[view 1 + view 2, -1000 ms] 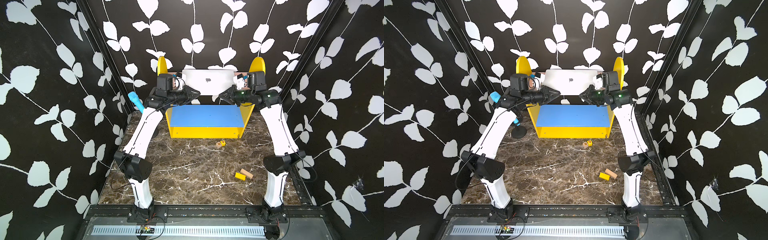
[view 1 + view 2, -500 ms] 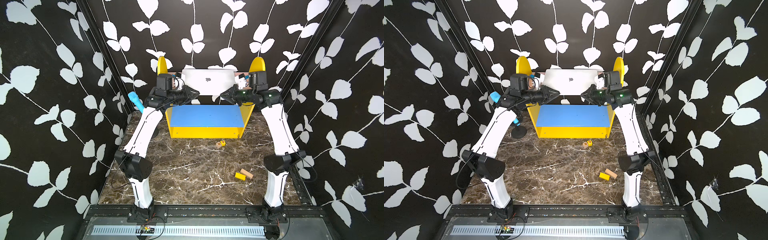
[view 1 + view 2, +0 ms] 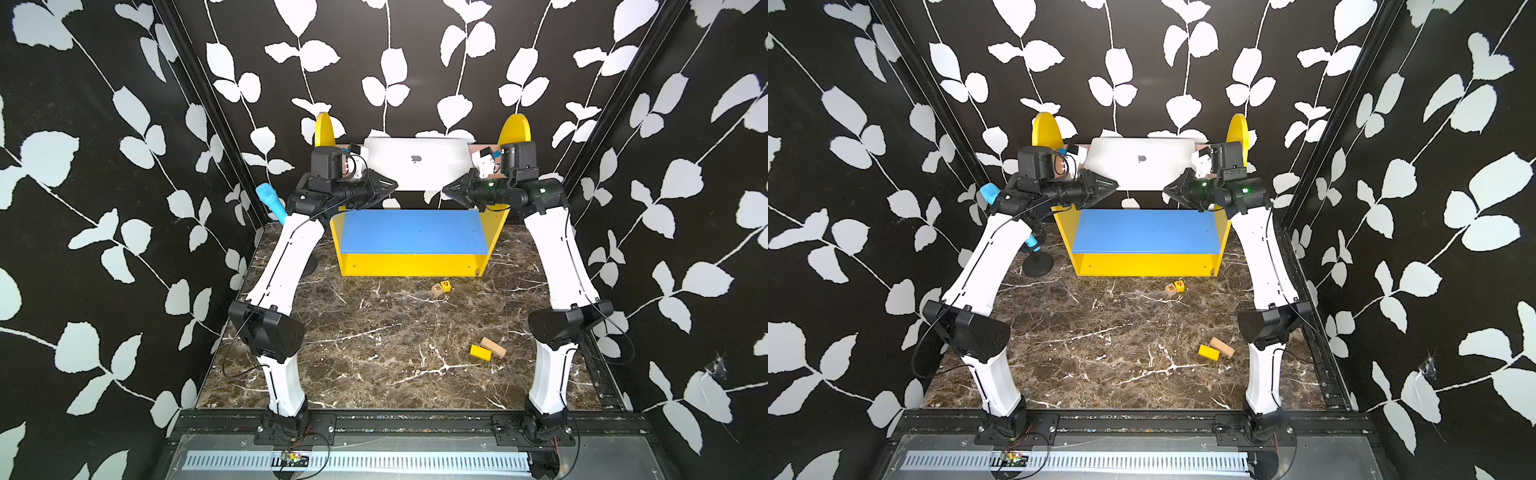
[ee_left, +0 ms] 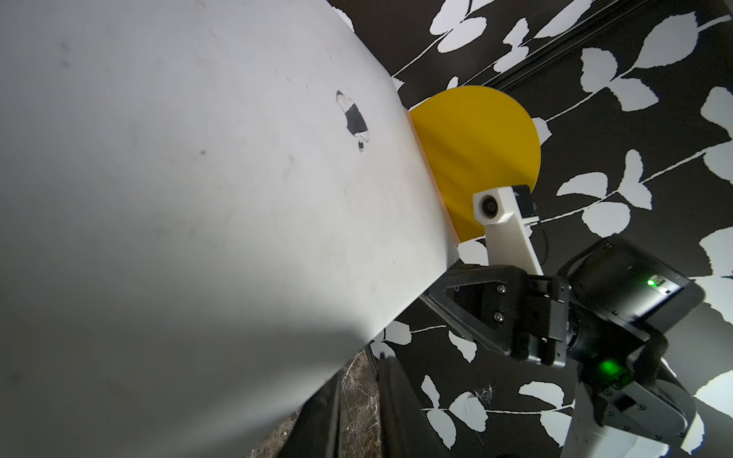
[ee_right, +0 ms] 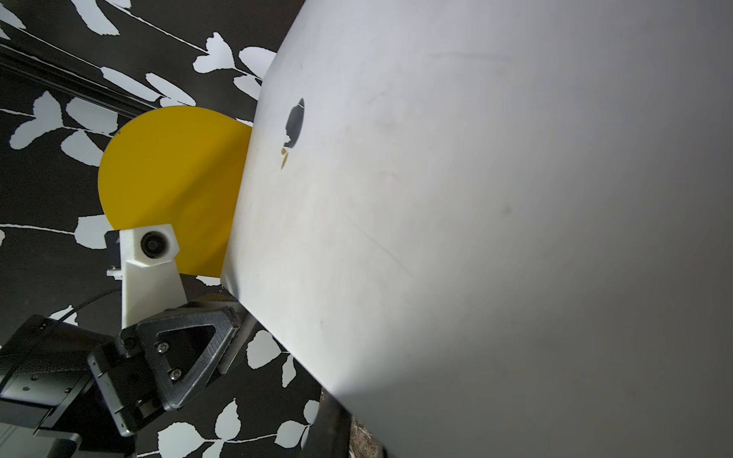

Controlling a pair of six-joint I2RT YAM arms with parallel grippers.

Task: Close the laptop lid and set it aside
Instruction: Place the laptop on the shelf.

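**Bimanual hold on the laptop (image 3: 434,172), as seen in both top views.** The laptop is shown as one flat silver slab at the back of the cell. It is placed between the rounded yellow side panels (image 3: 325,129) of the shelf (image 3: 411,264) and above its blue board (image 3: 411,230). The near edge is held forward of the shelf top, and wallpaper is seen beneath it. The laptop lid (image 4: 178,218) is turned outward, with its dark logo (image 3: 1141,158) presented to the camera. The left end effector (image 3: 392,186) is clamped on the near left corner, its fingers pressed onto the edge. The right end effector (image 3: 446,192) is closed on the near right corner. In the left wrist view both fingers are seen side by side at the edge of the slab. Two lettered cubes (image 3: 440,287), a yellow block (image 3: 480,352) and a wooden block (image 3: 493,347) are scattered on the marble tabletop (image 3: 374,365), well apart from the laptop
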